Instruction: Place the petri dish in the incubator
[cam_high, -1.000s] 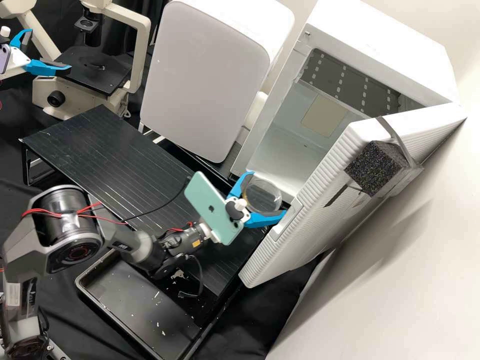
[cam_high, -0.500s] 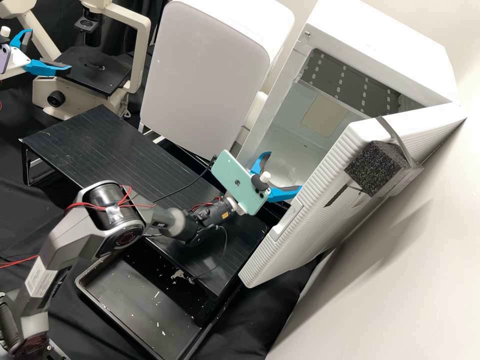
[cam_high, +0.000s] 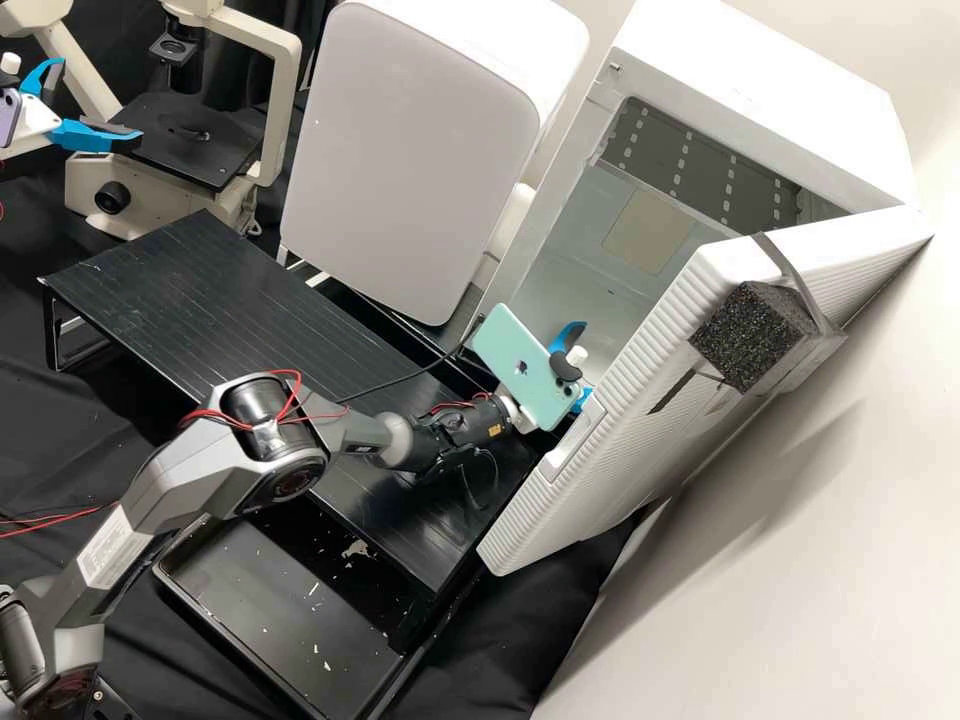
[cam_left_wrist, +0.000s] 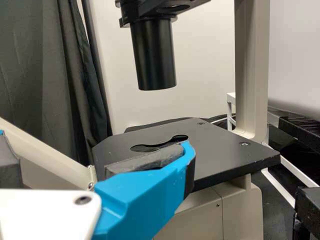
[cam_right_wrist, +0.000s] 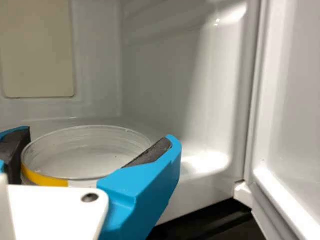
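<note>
As you take stock of the high view, two claws are listed: your right claw (cam_high: 568, 337), just off centre toward 3 o'clock, clamped on the petri dish (cam_right_wrist: 86, 152); your left claw (cam_high: 97, 101), at 10 o'clock, fingers spread apart beside the microscope (cam_high: 282, 110).
Petri dish: one, clear, round, yellow strip along its side; located inside the incubator (cam_high: 780, 100), over its floor; you cannot tell whether they touch.
Incubator: one, white, between 1 and 2 o'clock, door (cam_high: 600, 470) open, one black foam block (cam_high: 750, 335) strapped on.
Tray (cam_high: 260, 600): one, black, at 7 o'clock, containing small pale flakes.
Table (cam_high: 200, 295): one, black, running from 9 o'clock past centre.
Phones: two, one green (cam_high: 525, 365) behind your right claw, one mauve (cam_high: 8, 118) at your left.
Labels: one white (cam_high: 107, 548), on your right arm.
</note>
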